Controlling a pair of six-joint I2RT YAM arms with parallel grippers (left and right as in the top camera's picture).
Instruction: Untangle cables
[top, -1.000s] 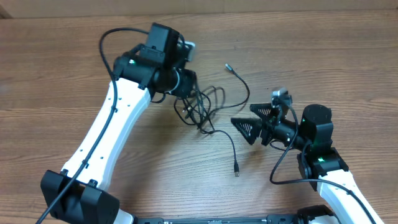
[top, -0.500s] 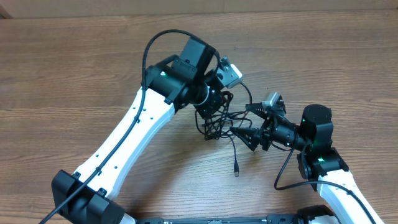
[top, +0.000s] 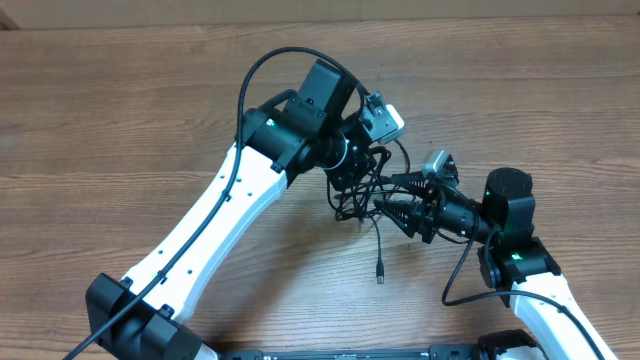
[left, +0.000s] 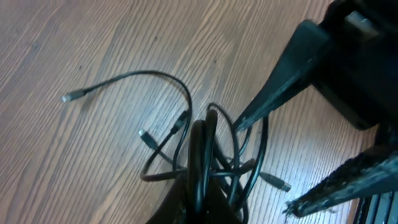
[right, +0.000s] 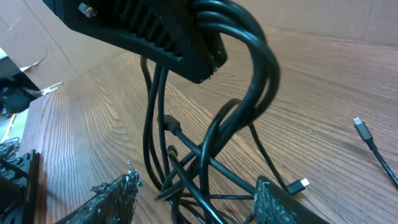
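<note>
Bare counter (top: 120, 100) lies all round; the bent left gripper (top: 348, 175) clamps the hanging cables (top: 352, 202), and the right gripper (top: 386, 192) closes, half open, around them.

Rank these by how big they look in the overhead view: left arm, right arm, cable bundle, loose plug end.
1. left arm, clearly largest
2. right arm, partly cut off by the frame
3. cable bundle
4. loose plug end, smallest
</note>
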